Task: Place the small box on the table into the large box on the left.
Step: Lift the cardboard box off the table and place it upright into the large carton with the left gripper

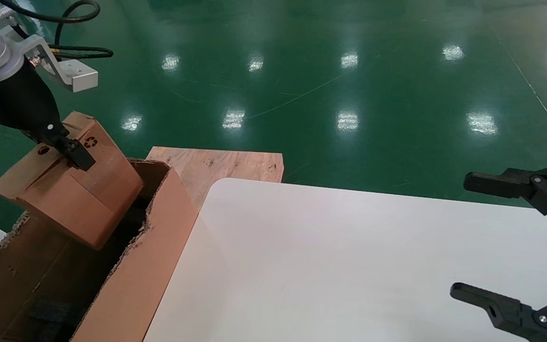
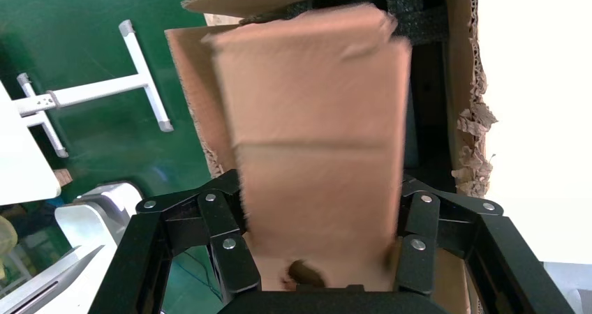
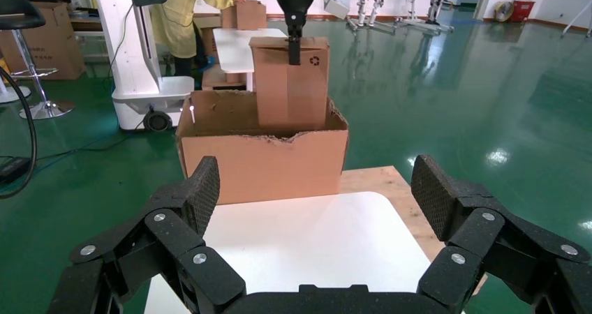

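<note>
small box, plain brown cardboard, hangs tilted in the left claw, lower end dipping inside the large box at the left edge of the bench. left claw pinches the small box at its top end, one finger lying over the seam between the round punched hole and the black recycling mark; left wrist view shows both fingers pressed against the box sides. large box stands open, ragged torn rim, its near wall touching the bench edge; black foam pieces visible deep inside. bare wooden board lies behind the bench corner, on green floor. right claw spread wide, holding nothing, hovering over the right side of the bench, well apart from both boxes.
</note>
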Available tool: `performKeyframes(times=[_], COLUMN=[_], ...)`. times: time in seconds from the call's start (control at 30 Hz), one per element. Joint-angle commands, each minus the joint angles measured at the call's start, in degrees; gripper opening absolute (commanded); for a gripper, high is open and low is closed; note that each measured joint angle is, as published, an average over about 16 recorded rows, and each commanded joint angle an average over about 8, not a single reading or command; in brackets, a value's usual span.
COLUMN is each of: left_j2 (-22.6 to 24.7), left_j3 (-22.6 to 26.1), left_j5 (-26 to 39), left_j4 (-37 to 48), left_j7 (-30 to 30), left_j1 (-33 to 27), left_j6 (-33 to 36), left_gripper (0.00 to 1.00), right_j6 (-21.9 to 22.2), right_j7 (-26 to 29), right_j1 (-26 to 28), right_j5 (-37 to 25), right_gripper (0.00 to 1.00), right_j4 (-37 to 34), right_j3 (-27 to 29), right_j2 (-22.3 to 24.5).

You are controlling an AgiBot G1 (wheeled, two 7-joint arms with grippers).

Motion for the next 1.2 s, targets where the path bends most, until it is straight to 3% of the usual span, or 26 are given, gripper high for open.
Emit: performKeyframes(times=[0.03, 0.6, 1.2], left_j2=[0.0, 1.9, 3.4], left_j3=[0.4, 4.0, 6.7], left_j5=[-0.8, -4.2, -1.3], left_j4=[0.7, 9.0, 20.5], left_j7=[0.5, 1.2, 5.3], left_j1=[0.5, 8.1, 17.5], left_j6=[0.1, -0.9, -5.9], left_gripper=[0.00, 0.00, 0.00], right_j6=[0.0, 0.0, 0.0], right_j7=[0.0, 0.0, 0.0], right_j1=[0.0, 0.0, 0.0], right_j5=[0.0, 0.0, 0.0], right_gripper=[1.00, 1.00, 1.00], right_j4=[0.0, 0.0, 0.0], right_j3=[0.0, 0.0, -0.1], right_j2=[0.0, 0.0, 0.0])
